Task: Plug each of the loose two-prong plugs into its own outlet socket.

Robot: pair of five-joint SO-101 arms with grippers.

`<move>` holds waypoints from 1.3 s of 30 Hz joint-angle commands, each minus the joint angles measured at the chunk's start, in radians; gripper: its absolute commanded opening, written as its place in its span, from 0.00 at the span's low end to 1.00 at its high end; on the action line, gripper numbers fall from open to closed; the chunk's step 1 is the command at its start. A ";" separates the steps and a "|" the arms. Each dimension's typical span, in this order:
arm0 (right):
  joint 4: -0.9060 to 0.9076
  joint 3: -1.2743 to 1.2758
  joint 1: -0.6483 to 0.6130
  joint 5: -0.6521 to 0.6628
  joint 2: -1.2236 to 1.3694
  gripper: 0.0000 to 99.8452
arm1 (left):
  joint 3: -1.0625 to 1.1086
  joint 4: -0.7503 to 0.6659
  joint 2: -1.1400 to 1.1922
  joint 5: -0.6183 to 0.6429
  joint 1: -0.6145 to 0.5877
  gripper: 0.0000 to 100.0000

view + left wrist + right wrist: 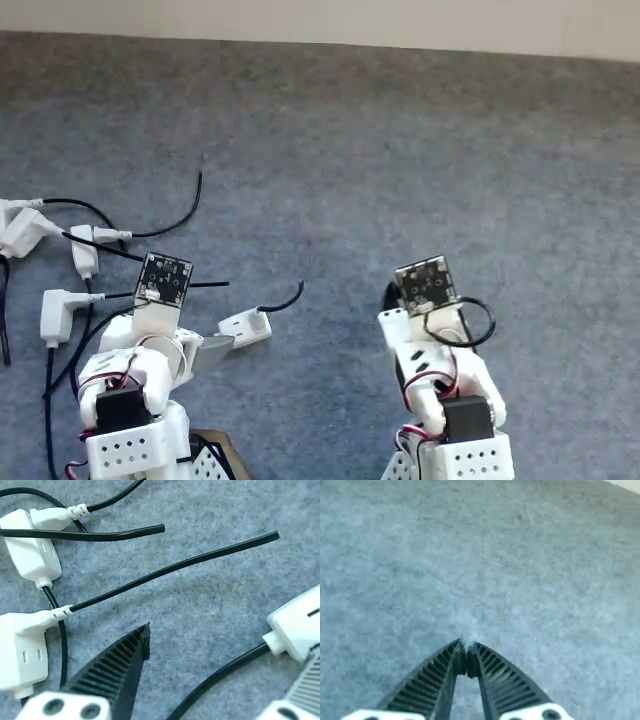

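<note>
My left gripper (227,652) is open just above the grey carpet. Its black serrated finger (125,662) is on one side and its grey finger (306,689) on the other. A white socket block (299,626) on a black cord lies right by the grey finger, not held; the high view shows this socket block (245,328) beside the left arm. Two more white sockets (30,550) (22,650) lie farther off, each with a white plug (50,516) (35,621) at its end on a short cut cord. My right gripper (466,661) is shut over bare carpet.
Several white plugs and sockets (55,312) (84,250) (22,230) with tangled black cords (180,215) lie at the left edge of the carpet. A loose cut cord end (272,536) crosses ahead of the left gripper. The right arm (430,290) stands apart from them.
</note>
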 commanded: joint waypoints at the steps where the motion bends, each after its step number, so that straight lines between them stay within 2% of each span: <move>1: 0.056 0.145 0.094 0.014 -0.001 0.01 | 0.019 0.005 -0.008 0.002 0.008 0.43; 11: 0.380 0.142 0.166 0.015 -0.001 0.01 | 0.019 0.006 -0.008 0.002 0.008 0.43; 39: 0.374 0.142 0.166 0.015 -0.001 0.01 | 0.019 0.006 -0.008 0.002 0.008 0.43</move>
